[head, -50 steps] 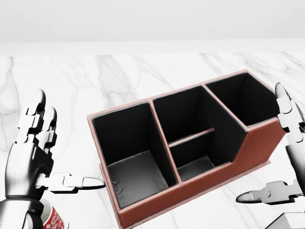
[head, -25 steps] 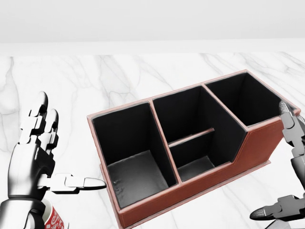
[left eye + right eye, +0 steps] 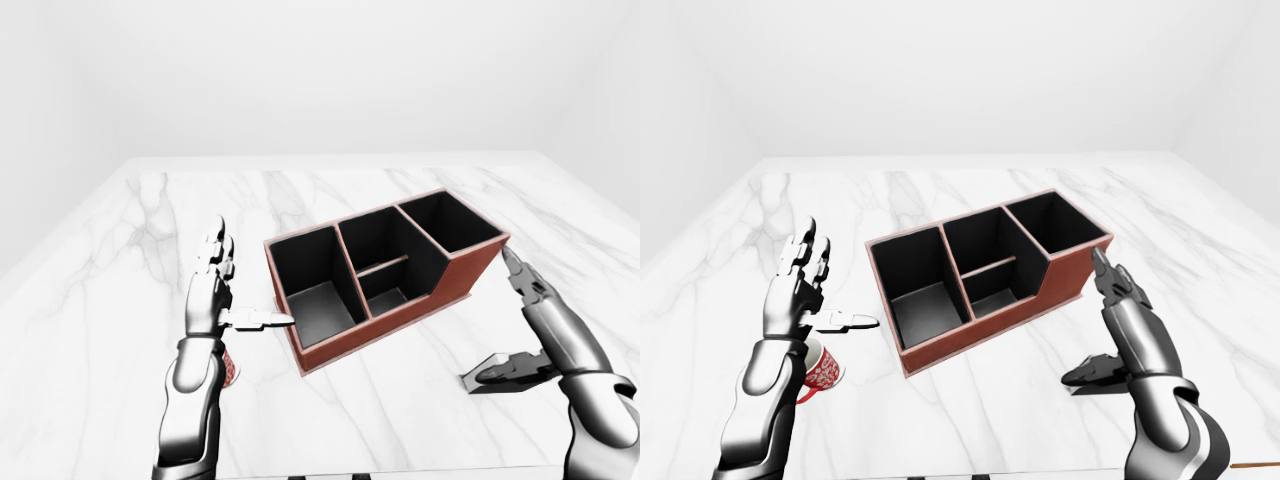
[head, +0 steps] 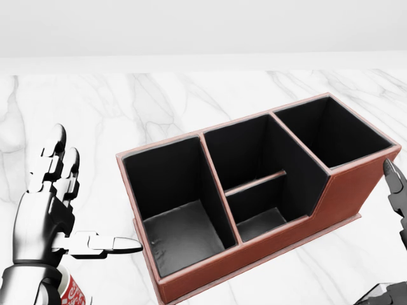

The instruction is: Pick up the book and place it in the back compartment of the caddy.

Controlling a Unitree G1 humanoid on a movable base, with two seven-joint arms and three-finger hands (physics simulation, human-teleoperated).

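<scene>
The caddy (image 4: 343, 197) is red-brown outside and black inside, with several empty compartments, and stands at an angle on the white marble table (image 3: 130, 260). My left hand (image 3: 252, 278) is open just left of the caddy, fingers up and thumb pointing at its left wall. My right hand (image 3: 1085, 318) is open to the right of the caddy's tall end, and only its fingertip and thumb show in the head view. A dark flat shape (image 3: 515, 386) lies on the table under the right thumb. I cannot tell whether it is the book.
A red-and-white mug (image 3: 823, 368) stands on the table below my left wrist, and it also shows in the head view (image 4: 73, 293). The table's near edge runs along the bottom of the eye views. A white wall rises behind the table.
My right hand has moved down and to the right, mostly out of the head view. A grey corner seen at the bottom right one second ago still shows. The left hand has sunk slightly.
</scene>
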